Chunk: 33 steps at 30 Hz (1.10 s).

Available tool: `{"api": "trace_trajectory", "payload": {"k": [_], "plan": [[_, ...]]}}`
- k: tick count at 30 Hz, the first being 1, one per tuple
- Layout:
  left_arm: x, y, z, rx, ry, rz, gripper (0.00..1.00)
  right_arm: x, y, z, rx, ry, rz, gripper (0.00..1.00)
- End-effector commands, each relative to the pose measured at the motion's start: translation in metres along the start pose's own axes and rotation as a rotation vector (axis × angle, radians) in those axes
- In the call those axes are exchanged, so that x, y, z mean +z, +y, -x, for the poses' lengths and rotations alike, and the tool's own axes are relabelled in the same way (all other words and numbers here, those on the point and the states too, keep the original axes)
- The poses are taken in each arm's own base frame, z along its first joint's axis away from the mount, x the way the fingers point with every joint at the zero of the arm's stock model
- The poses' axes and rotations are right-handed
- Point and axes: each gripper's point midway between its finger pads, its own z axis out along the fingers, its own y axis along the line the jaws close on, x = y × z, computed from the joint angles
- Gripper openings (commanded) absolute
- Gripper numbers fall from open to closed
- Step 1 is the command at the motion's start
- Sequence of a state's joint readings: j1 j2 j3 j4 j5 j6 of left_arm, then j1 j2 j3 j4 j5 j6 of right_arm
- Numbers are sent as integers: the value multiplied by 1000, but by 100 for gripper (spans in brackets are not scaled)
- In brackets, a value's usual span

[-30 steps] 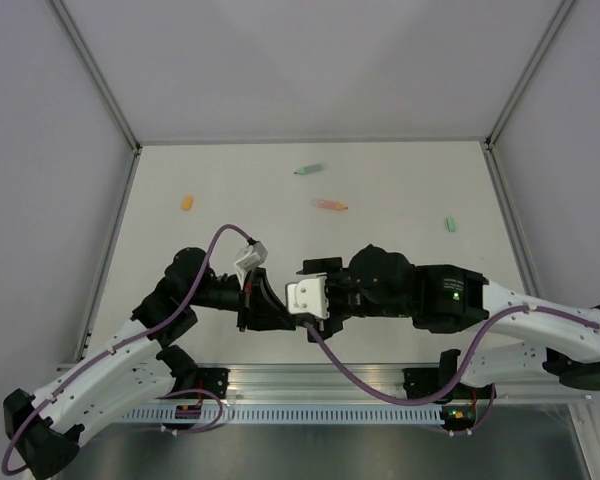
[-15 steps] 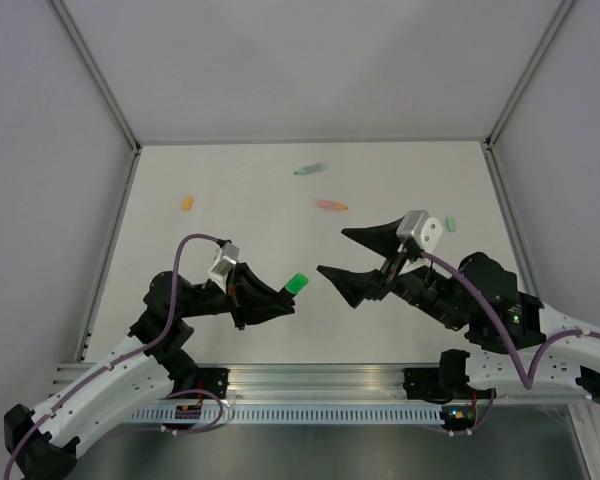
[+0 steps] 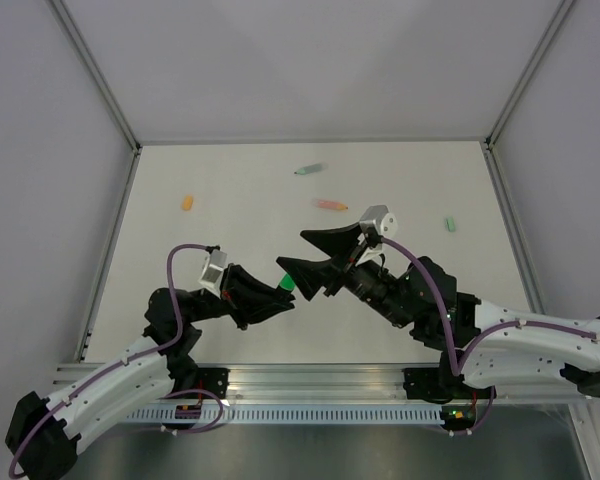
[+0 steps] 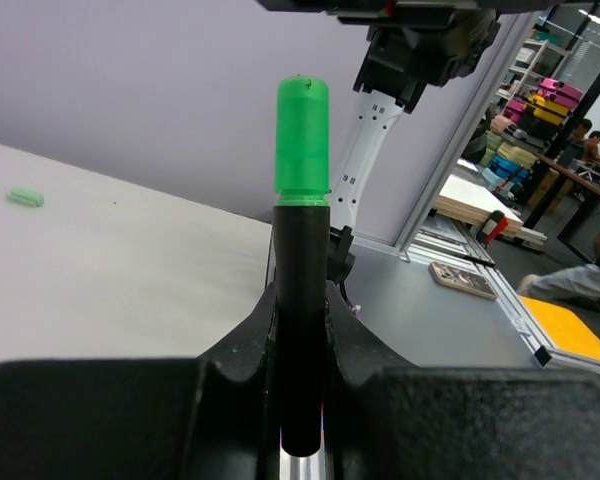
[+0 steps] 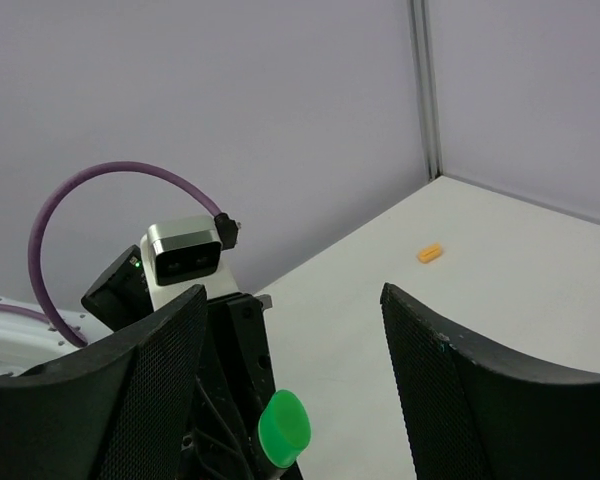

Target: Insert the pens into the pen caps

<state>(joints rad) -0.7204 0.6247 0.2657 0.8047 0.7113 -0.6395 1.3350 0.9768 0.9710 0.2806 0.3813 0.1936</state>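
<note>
The orange cap (image 3: 187, 202) is lying far left on the table (image 3: 160, 260), well apart from everything else; the right wrist view is showing it as a small speck (image 5: 430, 253). Right of it, the left gripper (image 3: 278, 293) is clamping the black pen (image 4: 300, 260) tight between its jaws and holding it off the table. The pen's lower end is sticking out past the grip. From above, its dark body is blending into the black fingers, so only the green cap (image 3: 288, 284) on its tip is standing out. The left wrist view is showing that cap (image 4: 302, 135) meeting the black body at a seam.

The right gripper (image 3: 291, 252) is hovering just beside the cap with its jaws spread wide and nothing between them. The cap is sitting just outside its nearer finger.

Farther back, the mint pen (image 3: 308, 169) is lying on the table, too blurred to read its ends. The salmon pen (image 3: 330, 204) is lying near it. The mint cap (image 3: 449, 224) is lying alone at the right.
</note>
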Motion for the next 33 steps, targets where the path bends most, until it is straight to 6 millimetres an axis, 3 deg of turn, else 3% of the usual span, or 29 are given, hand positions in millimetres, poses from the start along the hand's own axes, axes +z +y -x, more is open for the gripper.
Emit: {"api": "trace_trajectory", "payload": {"k": [1,19,28,32,33], "plan": [[-1,-14,16,69,-73,-51,2,6,2,10,9,-75,8,76],[-10,-30,17,84,-108,-112,2,21,43,-20,14,-26,216,60],[-13,-35,18,96,-117,-127,2,25,52,-37,10,5,267,33],[-15,-41,22,94,-132,-142,2,22,52,-55,6,59,280,0],[-15,-44,25,101,-146,-152,2,20,51,-63,6,81,280,0]]}}
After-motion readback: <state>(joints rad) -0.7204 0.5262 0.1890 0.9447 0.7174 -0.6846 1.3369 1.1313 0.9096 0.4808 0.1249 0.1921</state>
